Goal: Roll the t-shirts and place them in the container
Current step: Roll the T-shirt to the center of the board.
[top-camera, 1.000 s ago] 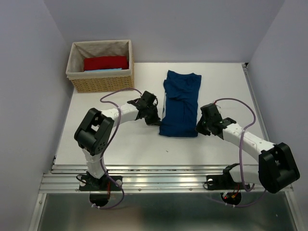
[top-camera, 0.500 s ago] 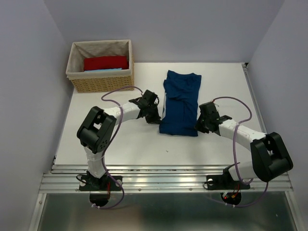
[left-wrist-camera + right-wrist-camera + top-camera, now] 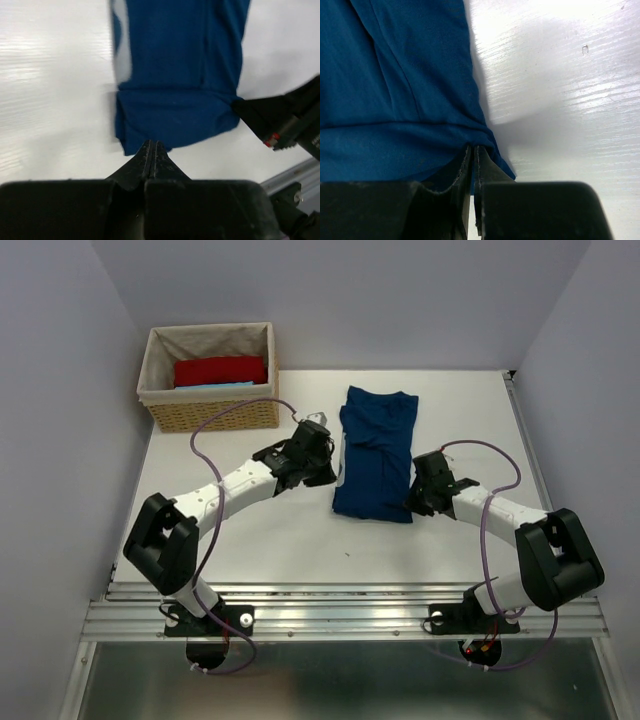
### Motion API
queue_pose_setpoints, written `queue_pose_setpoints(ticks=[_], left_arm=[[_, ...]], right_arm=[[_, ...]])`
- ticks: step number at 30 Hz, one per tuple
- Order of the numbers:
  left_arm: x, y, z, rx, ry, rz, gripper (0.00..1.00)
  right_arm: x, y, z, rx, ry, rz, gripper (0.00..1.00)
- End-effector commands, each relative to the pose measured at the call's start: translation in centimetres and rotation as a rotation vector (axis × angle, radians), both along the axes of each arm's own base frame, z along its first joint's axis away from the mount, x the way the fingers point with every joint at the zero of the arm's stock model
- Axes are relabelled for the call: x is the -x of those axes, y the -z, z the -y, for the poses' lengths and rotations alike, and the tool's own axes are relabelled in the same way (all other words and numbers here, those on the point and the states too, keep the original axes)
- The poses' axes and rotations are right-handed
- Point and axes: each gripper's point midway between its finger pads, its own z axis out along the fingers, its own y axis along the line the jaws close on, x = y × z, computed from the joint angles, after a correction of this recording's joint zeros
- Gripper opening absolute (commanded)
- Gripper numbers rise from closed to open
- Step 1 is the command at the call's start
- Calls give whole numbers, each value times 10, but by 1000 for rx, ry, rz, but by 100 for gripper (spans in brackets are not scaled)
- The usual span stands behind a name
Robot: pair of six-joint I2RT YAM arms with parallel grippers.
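Note:
The navy blue t-shirt (image 3: 375,455) lies folded into a long strip mid-table, collar end far, hem near. My left gripper (image 3: 329,478) hovers at the strip's near left side. In the left wrist view its jaws (image 3: 151,146) are pressed together, with no cloth seen between them, over the hem edge of the shirt (image 3: 180,75). My right gripper (image 3: 413,498) is at the near right corner. In the right wrist view it (image 3: 472,148) is closed on the hem corner of the shirt (image 3: 395,75), with blue cloth in the thin slit.
A wicker basket (image 3: 205,415) with a beige liner stands at the far left and holds a folded red shirt (image 3: 220,370) over a light blue one (image 3: 215,386). The right gripper's body (image 3: 280,125) shows beside the hem in the left wrist view.
My left arm has risen, its elbow dropping to the left, and its gripper has shifted slightly toward the far side. My right gripper has closed in on the hem corner.

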Motion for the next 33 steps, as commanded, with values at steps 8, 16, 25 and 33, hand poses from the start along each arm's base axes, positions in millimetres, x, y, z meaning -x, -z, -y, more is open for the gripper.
queue_pose_setpoints(ticks=[8,16,25,33], left_arm=[[34,34,58,68,204,-62,0],[20,80,53,-43,171,-89,0],[21,90,52,-56,175,-101,0],[20,86,47,-74,160,-87,0]], right_arm=[[-18,-13,3,13,22,59,9],[-24,-20,8,13,30,78,14],[-21,-74,0,-38,-33,163,52],[2,-82,-52,-181,-210,139,13]])
